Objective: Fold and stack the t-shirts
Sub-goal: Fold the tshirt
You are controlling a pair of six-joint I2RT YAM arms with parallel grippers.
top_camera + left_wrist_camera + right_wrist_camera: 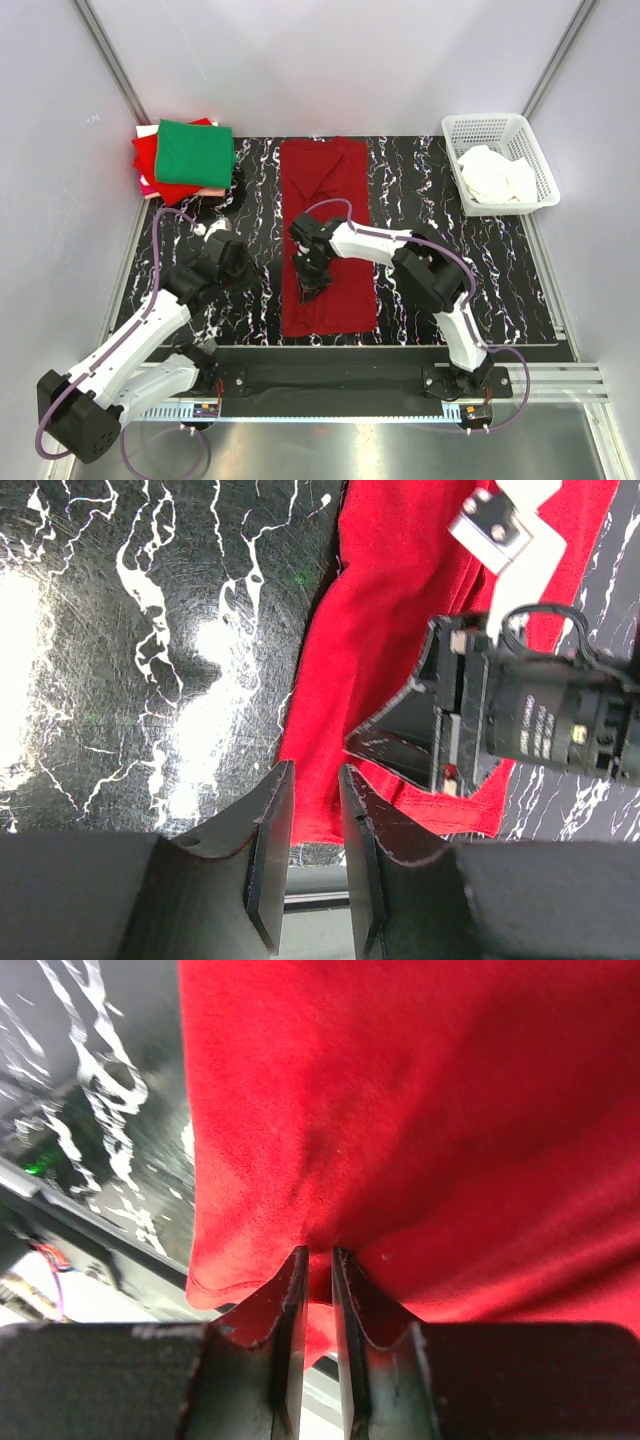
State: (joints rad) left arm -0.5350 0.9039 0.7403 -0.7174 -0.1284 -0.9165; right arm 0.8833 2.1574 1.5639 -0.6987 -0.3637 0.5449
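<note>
While the dark red shirt [330, 175] lies as a long strip down the middle of the table [440, 280], we see the right gripper [316, 1253] over its near part. Its fingers are almost together and, as far as the puckered cloth tells us, pinch a fold of it. The left gripper [316, 775] hangs just left of the shirt's near left edge, fingers slightly parted, nothing between them. Far left, a green shirt [195, 152] tops a bright red shirt [148, 158]. A white basket [485, 120] stands far right.
</note>
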